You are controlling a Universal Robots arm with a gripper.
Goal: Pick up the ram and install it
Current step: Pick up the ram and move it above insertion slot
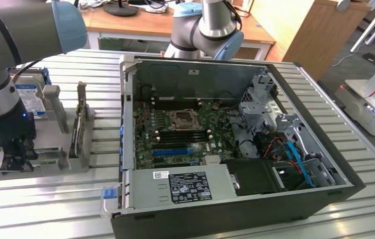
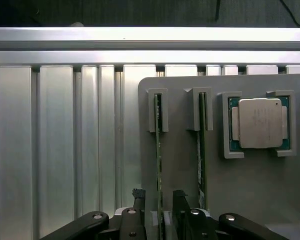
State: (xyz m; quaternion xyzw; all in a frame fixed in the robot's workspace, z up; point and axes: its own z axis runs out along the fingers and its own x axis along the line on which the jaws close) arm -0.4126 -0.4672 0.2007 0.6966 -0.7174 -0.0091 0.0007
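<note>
The ram (image 2: 158, 145) is a thin green stick standing on edge in a slot of the grey holder (image 2: 180, 165). A second like stick (image 2: 202, 145) stands in the slot beside it. My gripper (image 2: 158, 200) is open and straddles the first ram, one dark finger (image 2: 138, 200) on each side with a small gap to the board. In the exterior view the gripper (image 1: 10, 158) is low over the holder (image 1: 48, 162) at the exterior view's left, beside the open computer case (image 1: 240, 149). The motherboard's dark memory slots (image 1: 184, 134) lie above and below the CPU socket.
A square silver CPU chip (image 2: 260, 123) sits in its pocket on the holder. A hard drive (image 1: 28, 99) and a thin dark board (image 1: 78, 129) stand upright in the holder. The slatted metal table (image 1: 35, 209) ends close beyond the holder. The case wall (image 1: 126, 129) rises between holder and motherboard.
</note>
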